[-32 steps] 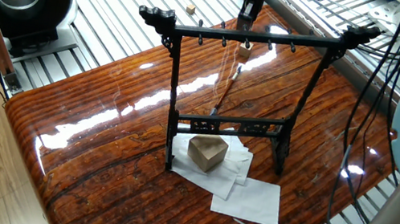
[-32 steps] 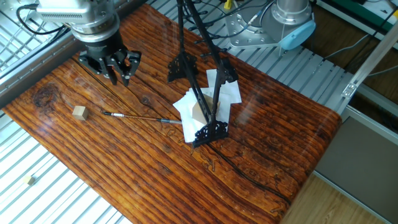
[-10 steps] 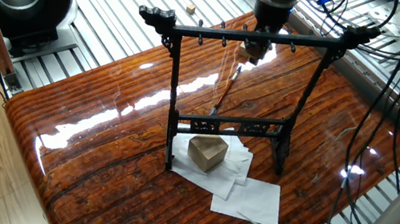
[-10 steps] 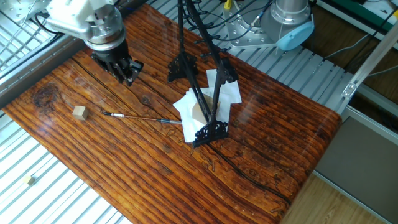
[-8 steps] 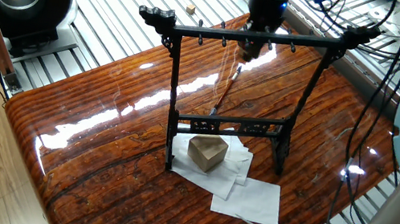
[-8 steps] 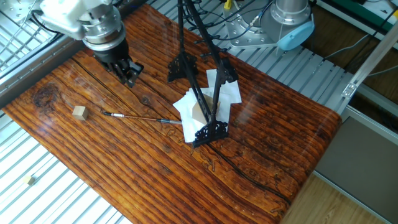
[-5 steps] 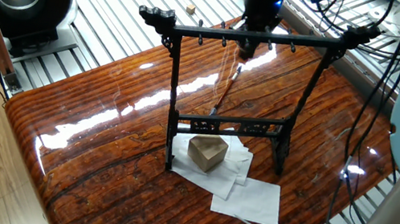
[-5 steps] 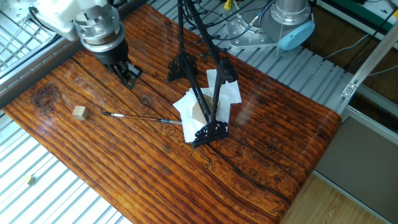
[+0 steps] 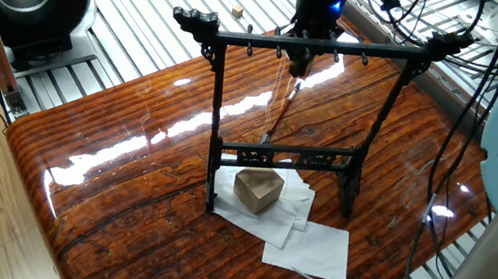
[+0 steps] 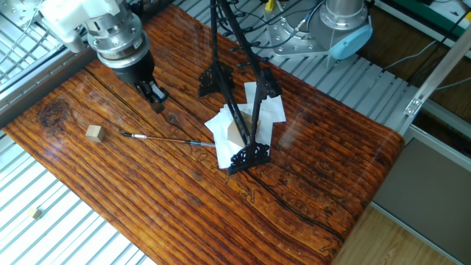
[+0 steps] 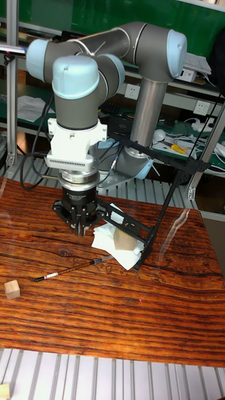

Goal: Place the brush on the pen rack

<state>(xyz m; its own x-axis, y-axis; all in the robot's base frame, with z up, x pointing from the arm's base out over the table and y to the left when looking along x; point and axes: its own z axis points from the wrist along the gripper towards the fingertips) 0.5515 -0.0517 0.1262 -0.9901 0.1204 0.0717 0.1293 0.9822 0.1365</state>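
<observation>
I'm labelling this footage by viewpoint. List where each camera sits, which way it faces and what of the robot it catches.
One fixed view: high, beyond the table's corner, looking through the pen rack at the brush lying behind; shows the gripper and part of a pale arm joint at the right edge.
The other fixed view: overhead, looking steeply down along the rack; shows gripper, wrist and arm base.
Tall fixed view: low, facing the robot across the table; shows the whole arm.
All three share gripper, brush and pen rack.

No readable text, label or number, as far as resolution allows.
</observation>
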